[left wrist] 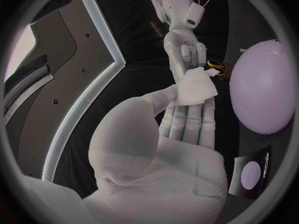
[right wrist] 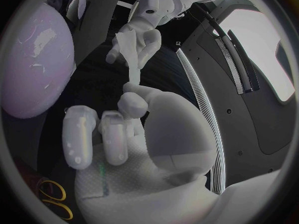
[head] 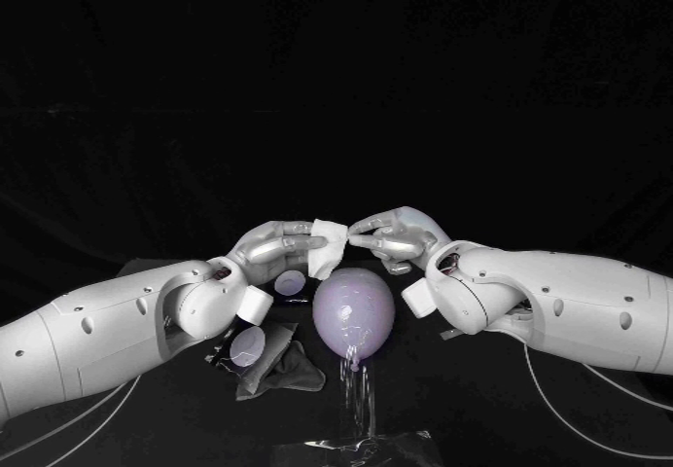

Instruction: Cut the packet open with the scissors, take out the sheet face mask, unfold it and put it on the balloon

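**Scrap nearest, balloon behind it, mask pinched between both hands**

Nearest the head camera, a glossy crumpled scrap (head: 351, 449) lay on the black surface (head: 463, 409); what it was I could not tell. Beyond it lay the balloon (head: 351, 311), its long axis running straight away from me and its narrow end toward me. The dark packet (head: 269, 358) was near it on my left. Past the balloon's far end, my left hand (head: 278, 250) and right hand (head: 400, 238) were together at the folded white mask (head: 330, 241). The left pinched the bulk of the sheet between thumb and fingers, and the right nipped its opposite edge. Both hands sat about equally near the balloon, one on either side of its line.

From the left wrist, my left hand (left wrist: 181, 134) held the mask (left wrist: 198, 87) at its fingertips, with the right hand (left wrist: 190, 52) holding it from the far side. The balloon (left wrist: 261, 84) lay beside the mask, apart from it. A yellow handle of the scissors (left wrist: 215, 63) showed between the two.

From the right wrist, my right hand (right wrist: 124, 139) pressed its thumb on a narrow band of the mask (right wrist: 132, 72), which stretched across to the left hand (right wrist: 134, 42). The balloon (right wrist: 37, 59) bulked alongside, clear of the sheet, and the scissors (right wrist: 53, 200) lay close by the wrist.

I judged the sheet not yet unfolded. The coming move would turn on drawing my hands apart across the balloon's axis, then bringing the opened mask back toward me along it.
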